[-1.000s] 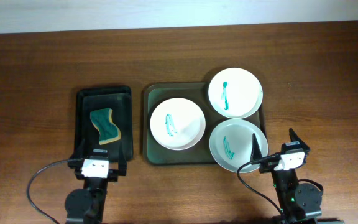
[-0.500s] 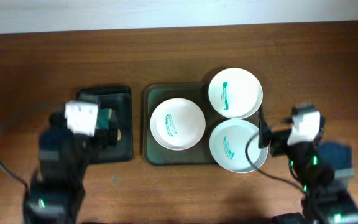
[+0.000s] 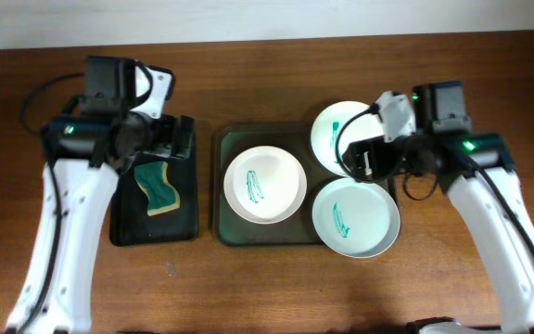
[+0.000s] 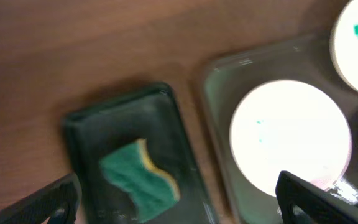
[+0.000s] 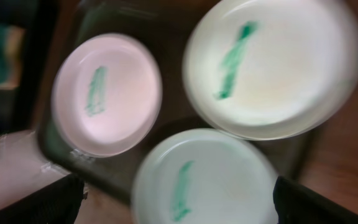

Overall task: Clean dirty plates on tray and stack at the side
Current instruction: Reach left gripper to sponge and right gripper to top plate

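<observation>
Three white plates with green smears lie on the dark olive tray (image 3: 219, 176): one at the left (image 3: 265, 185), one at the back right (image 3: 341, 130), one at the front right (image 3: 355, 217). My right gripper (image 3: 367, 160) hovers open and empty over the two right plates. The right wrist view shows the left plate (image 5: 107, 93), the back right plate (image 5: 272, 65) and the front right plate (image 5: 207, 180) below the open right gripper (image 5: 179, 205). My left gripper (image 3: 176, 141) is open and empty above the black tray's far end; the left wrist view shows the left gripper (image 4: 176, 208) wide open.
A green and yellow sponge (image 3: 158, 186) lies in the narrow black tray (image 3: 128, 227) left of the olive tray. The left wrist view shows the sponge (image 4: 138, 177), the black tray (image 4: 86, 124) and the left plate (image 4: 291, 137). Brown table all round.
Both arms have risen from the table's front edge and reached out: the left one over the black tray, the right one over the two right plates. Plates and sponge have not moved.
</observation>
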`<state>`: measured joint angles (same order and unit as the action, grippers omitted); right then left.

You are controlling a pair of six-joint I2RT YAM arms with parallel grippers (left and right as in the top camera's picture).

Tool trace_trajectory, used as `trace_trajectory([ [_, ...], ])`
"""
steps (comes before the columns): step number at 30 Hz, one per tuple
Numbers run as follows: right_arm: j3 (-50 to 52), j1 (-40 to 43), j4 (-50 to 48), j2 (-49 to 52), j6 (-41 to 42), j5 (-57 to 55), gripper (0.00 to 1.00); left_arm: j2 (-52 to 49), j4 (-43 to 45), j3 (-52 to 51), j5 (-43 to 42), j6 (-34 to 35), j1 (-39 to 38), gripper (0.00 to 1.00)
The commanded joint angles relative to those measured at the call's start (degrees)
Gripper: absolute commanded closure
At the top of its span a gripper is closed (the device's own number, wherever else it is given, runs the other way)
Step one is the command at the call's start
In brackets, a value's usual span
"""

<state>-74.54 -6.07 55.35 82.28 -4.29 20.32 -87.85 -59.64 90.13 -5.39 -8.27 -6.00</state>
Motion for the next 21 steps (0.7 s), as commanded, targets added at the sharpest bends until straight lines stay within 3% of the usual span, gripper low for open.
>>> trace_trajectory([
  [1, -1.11, -0.31, -0.50, 4.98, -0.28, 12.50, 0.05, -4.33, -0.39, 0.90, -6.80, 1.36, -0.22, 0.00],
  [3, -1.11, -0.37, -0.74, 6.95, 2.21, 12.44, 0.19, -5.92, -0.94, 0.90, -4.31, 1.99, -0.09, 0.16],
  [4, -1.11, -0.70, -0.90, 7.98, 4.07, 12.09, 0.22, -6.45, -1.62, 0.90, -0.22, 7.82, 0.55, 0.20],
  [6, -1.11, -2.01, -1.62, 9.42, 10.12, 7.72, 0.28, -6.58, -3.76, 0.90, 6.43, 17.99, 2.51, 0.21],
  [8, -1.11, -4.17, -2.62, 10.51, 15.85, 1.42, 0.28, -6.73, -6.05, 0.90, 6.64, 20.57, 4.98, 0.21],
  [13, -1.11, -9.64, -5.14, 11.65, 21.38, -7.78, 0.29, -10.10, -8.11, -0.42, 6.29, 17.51, 6.91, 0.24],
  [18, -1.11, -11.50, -6.69, 11.65, 21.35, -8.20, 0.28, -16.55, -7.78, -3.08, 7.32, 16.74, 7.26, 0.37],
  [21, -1.11, -11.50, -6.71, 11.65, 21.31, -8.39, 0.28, -19.82, -5.46, -4.85, 6.93, 16.57, 7.26, 0.38],
])
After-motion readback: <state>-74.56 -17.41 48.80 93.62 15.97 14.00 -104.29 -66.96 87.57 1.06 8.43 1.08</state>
